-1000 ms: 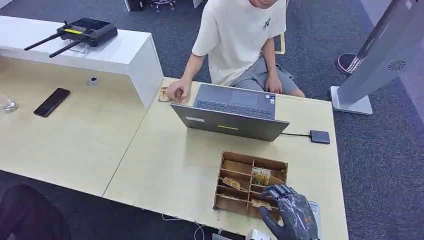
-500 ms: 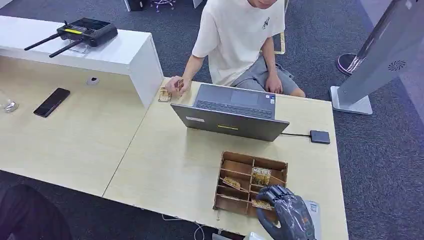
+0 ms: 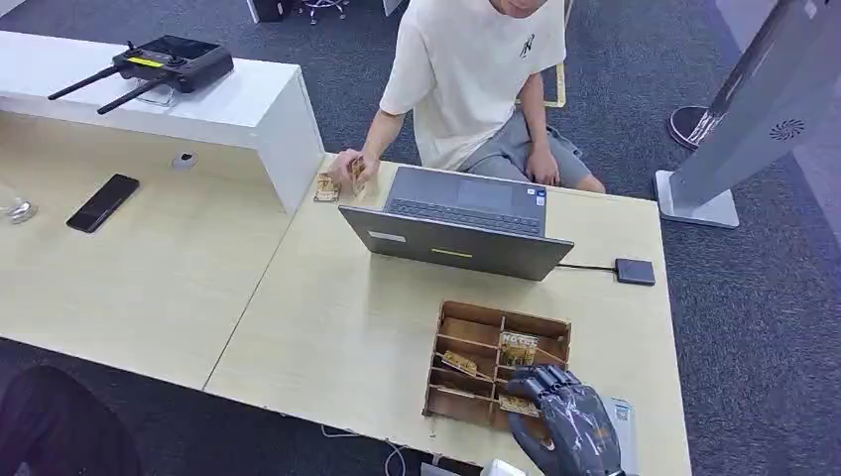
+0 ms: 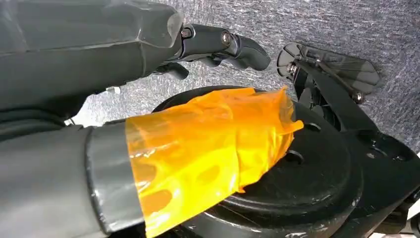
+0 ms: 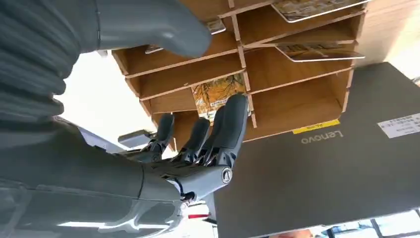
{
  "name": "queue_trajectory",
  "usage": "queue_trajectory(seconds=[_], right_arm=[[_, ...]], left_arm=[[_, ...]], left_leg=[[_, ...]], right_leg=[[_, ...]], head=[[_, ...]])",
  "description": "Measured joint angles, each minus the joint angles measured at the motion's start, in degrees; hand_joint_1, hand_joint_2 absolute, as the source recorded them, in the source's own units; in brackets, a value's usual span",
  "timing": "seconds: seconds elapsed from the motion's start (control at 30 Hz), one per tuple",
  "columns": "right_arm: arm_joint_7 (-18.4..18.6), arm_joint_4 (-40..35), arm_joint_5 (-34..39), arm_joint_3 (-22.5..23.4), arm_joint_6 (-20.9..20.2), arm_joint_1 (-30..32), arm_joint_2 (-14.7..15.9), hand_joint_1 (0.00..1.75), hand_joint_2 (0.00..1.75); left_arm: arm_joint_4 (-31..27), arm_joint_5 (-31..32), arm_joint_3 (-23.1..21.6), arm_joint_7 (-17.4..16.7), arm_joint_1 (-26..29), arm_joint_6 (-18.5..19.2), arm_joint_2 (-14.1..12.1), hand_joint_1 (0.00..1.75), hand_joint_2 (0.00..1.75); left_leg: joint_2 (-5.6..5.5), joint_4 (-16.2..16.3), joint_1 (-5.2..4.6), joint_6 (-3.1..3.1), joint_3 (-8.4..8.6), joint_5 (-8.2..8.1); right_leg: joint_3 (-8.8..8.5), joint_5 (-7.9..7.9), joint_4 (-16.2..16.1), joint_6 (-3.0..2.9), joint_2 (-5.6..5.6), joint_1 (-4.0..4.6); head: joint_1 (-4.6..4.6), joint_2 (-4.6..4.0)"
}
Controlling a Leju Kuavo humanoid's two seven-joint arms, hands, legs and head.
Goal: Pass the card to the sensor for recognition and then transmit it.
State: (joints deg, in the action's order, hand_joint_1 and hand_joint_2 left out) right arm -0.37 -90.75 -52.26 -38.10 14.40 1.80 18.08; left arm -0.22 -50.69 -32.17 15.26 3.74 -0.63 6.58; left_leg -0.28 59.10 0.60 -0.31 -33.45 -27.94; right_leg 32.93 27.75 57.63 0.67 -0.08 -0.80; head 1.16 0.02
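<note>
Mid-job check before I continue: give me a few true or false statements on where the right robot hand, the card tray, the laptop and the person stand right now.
1. The right robot hand is over the near corner of the wooden tray. True.
2. The right robot hand already holds a card clear of the tray. False: its fingers are spread beside a card that sits in its slot.
3. The laptop is shut flat. False: it stands open, screen toward the person.
4. The person's hand is at the table's far edge, away from the tray. True.
5. The phone lies inside the tray. False: it lies on the left table.
</note>
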Motion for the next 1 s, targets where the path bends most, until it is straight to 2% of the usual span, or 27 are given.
queue_trajectory(seconds=[0.33,1.0], right_arm=[[0.4,0.2,-2.27,-0.04,0.2,-0.06,0.31,0.75,1.75],[0.79,-0.37,-1.99,-0.52,-0.7,0.13,1.84,0.77,1.75]], left_arm=[[0.0,0.42,0.0,0.0,0.01,0.2,-0.17,0.0,0.0],[0.0,0.85,0.0,0.0,0.01,0.42,-0.35,0.0,0.0]], left_leg=[[0.0,0.0,0.0,0.0,0.0,0.0],[0.0,0.0,0.0,0.0,0.0,0.0]], right_leg=[[0.0,0.0,0.0,0.0,0.0,0.0],[0.0,0.0,0.0,0.0,0.0,0.0]], head=[[-0.02,0.0],[0.0,0.0]])
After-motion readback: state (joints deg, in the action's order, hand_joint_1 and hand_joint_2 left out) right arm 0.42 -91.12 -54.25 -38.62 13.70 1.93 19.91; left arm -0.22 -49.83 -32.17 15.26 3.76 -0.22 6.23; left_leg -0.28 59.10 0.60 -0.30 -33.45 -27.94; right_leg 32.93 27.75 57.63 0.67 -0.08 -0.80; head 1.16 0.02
